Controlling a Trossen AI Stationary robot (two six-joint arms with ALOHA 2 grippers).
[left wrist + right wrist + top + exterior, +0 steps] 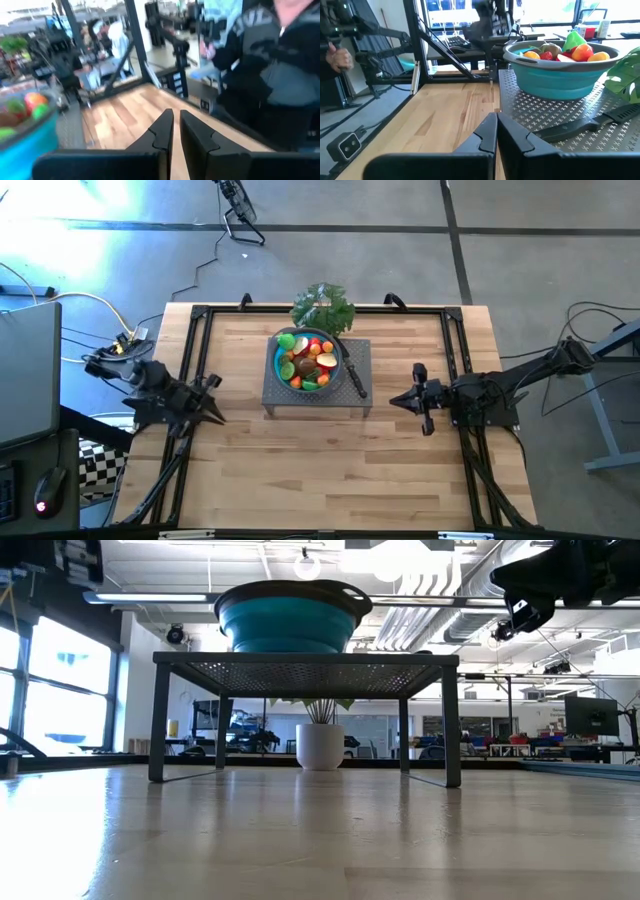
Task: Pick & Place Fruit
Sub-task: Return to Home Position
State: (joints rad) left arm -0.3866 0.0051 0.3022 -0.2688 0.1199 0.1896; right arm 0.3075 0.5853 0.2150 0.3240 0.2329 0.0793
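Several small toy fruits [306,360], red, orange, green, yellow and brown, lie piled in the blue bowl [281,370], which stands on a grey perforated rack [356,360]. They also show in the right wrist view as fruits [565,51] above the bowl's rim [555,62]. My left gripper [216,402] hovers left of the rack, shut and touching nothing. My right gripper [395,400] hovers right of the rack, near its near right corner, shut and touching nothing.
A black-handled knife [352,373] lies on the rack right of the bowl. A leafy green bunch [323,307] sits behind the bowl at the rack's far edge. Bare wooden table [320,465] spreads in front of the rack. A person [280,65] stands at the near side of the table.
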